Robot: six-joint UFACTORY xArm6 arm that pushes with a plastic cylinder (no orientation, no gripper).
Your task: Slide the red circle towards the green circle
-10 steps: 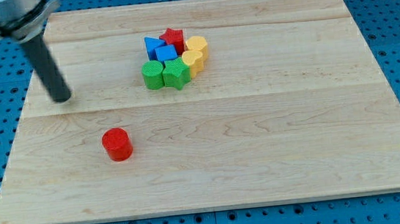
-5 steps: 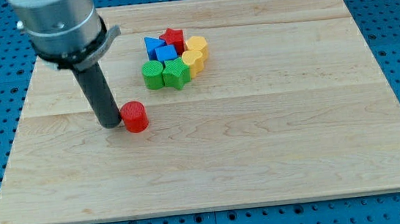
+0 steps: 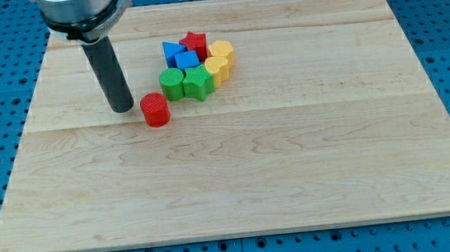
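While my tip (image 3: 123, 108) sits left of the red circle (image 3: 155, 110), the green circle (image 3: 172, 84) lies near, unobstructed.

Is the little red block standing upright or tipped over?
Upright: the red circle shows its flat round top, sitting just beside my tip.

1. Bright, even overhead light; no glare on the wooden board (image 3: 295, 161).
2. Short soft shadows under the blocks and my tip (image 3: 123, 109).
3. Sharp focus throughout, no visible edge distortion.
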